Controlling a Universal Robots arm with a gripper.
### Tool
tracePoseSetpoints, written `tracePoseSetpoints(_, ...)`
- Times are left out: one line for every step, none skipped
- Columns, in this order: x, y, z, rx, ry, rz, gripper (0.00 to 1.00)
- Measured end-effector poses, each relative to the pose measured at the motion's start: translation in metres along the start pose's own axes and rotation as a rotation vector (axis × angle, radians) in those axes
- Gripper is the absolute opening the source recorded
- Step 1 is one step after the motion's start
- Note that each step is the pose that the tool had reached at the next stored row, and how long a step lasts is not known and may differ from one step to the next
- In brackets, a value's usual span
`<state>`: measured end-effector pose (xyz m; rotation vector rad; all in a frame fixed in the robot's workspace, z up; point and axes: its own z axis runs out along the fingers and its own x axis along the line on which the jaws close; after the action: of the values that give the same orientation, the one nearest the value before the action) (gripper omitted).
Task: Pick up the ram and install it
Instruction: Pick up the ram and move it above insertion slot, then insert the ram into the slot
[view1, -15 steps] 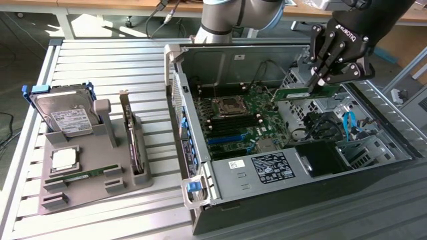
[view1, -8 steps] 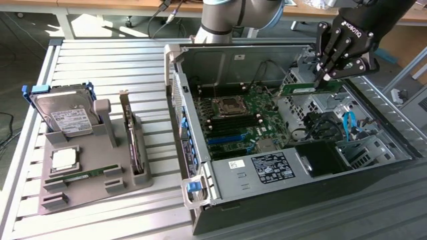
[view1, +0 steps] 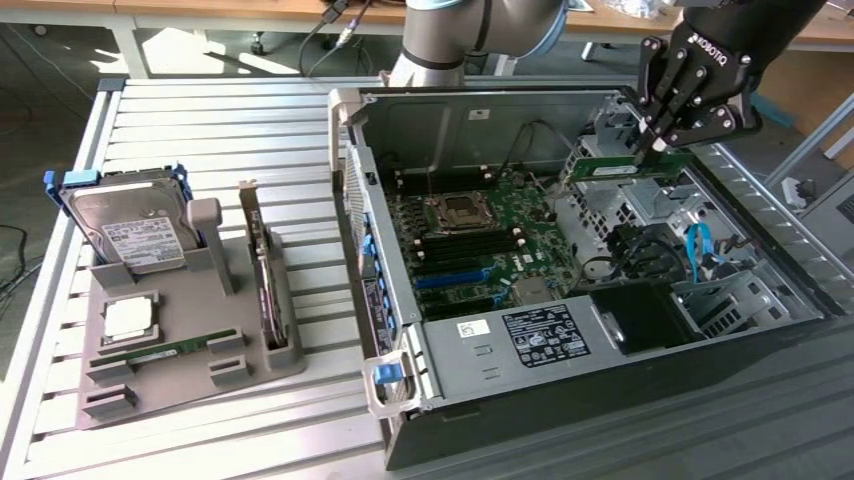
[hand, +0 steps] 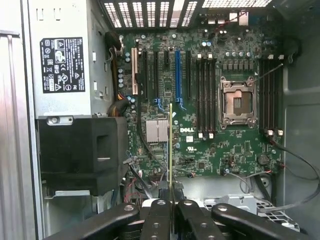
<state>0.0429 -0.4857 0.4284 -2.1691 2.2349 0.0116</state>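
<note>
My gripper (view1: 657, 143) hangs over the open computer case (view1: 400, 330), above its drive-bay side at the exterior view's right. It is shut on the ram (view1: 625, 166), a green stick with a white label, gripped by its upper edge and held level above the case. In the wrist view the ram (hand: 170, 145) appears edge-on as a thin line running out from between the black fingers (hand: 156, 212) of the gripper (hand: 171, 201), over the motherboard (hand: 200, 150). Empty black memory slots (hand: 205, 95) lie beside the CPU socket (hand: 238, 102). A second green stick (view1: 154, 352) lies on the grey holder (view1: 187, 375).
The holder at the exterior view's left also carries a silver hard drive (view1: 127, 232), an upright dark expansion card (view1: 267, 290) and a CPU (view1: 130, 316). Inside the case sit the power supply (view1: 541, 335), blue cables (view1: 697, 250) and drive cages. The robot base (view1: 461, 35) stands behind.
</note>
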Motion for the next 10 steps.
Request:
tracePoseSetpoints(0.0, -0.0003, 0.0, 0.0, -0.0001, 0.0, 0.12)
tracePoseSetpoints(0.0, -0.0004, 0.0, -0.0001, 0.0, 0.0, 0.12)
tracePoseSetpoints(0.0, -0.0004, 0.0, 0.0, 0.0, 0.0, 0.12)
tracePoseSetpoints(0.0, -0.0004, 0.0, 0.0, 0.0, 0.0, 0.12)
tracePoseSetpoints(0.0, -0.0004, 0.0, 0.0, 0.0001, 0.0, 0.12)
tracePoseSetpoints(0.0, -0.0004, 0.0, 0.0, 0.0, 0.0, 0.12)
tracePoseSetpoints(0.0, -0.0004, 0.0, 0.0, 0.0, 0.0, 0.12)
tracePoseSetpoints(0.0, -0.0004, 0.0, 0.0, 0.0001, 0.0, 0.12)
tracePoseSetpoints(0.0, -0.0004, 0.0, 0.0, 0.0, 0.0, 0.12)
tracePoseSetpoints(0.0, -0.0004, 0.0, 0.0, 0.0, 0.0, 0.12)
